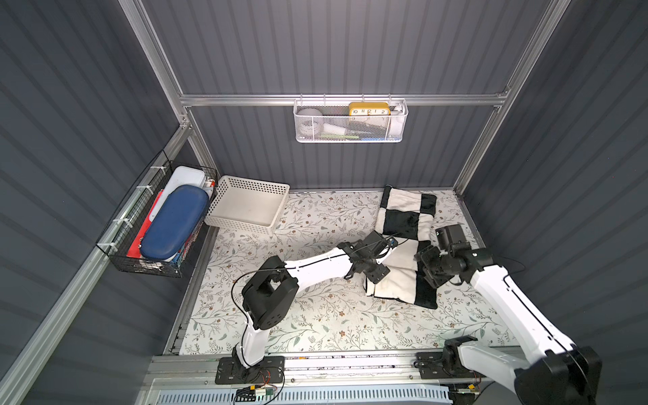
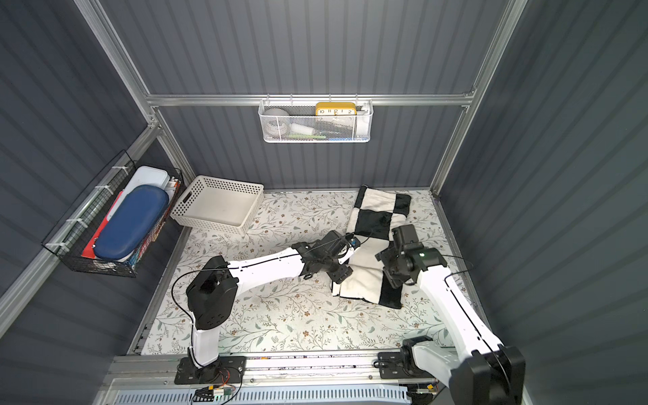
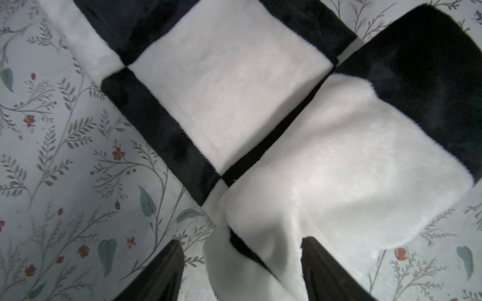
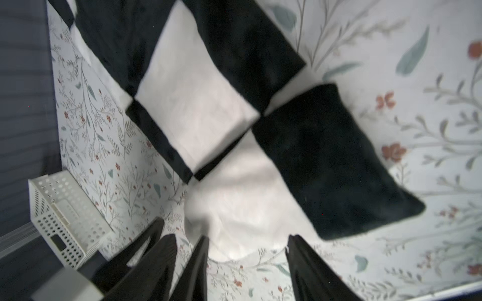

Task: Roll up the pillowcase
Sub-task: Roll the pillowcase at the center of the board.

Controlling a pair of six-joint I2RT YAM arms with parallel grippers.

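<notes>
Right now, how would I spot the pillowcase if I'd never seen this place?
Look at the flowery table. On its right side, away from the white basket, lies the pillowcase. It is the only fluffy cloth there, with big black and white squares.

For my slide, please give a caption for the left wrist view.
Open left hand at the edge of the folded checked pillowcase on the floral table cover.

pillowcase (image 1: 403,224): I see big black-and-white checks
counter (image 1: 315,315): pale floral print with red blossoms
basket (image 1: 242,224): white, perforated
case (image 1: 171,224): blue
clock (image 1: 369,107): yellow
</notes>
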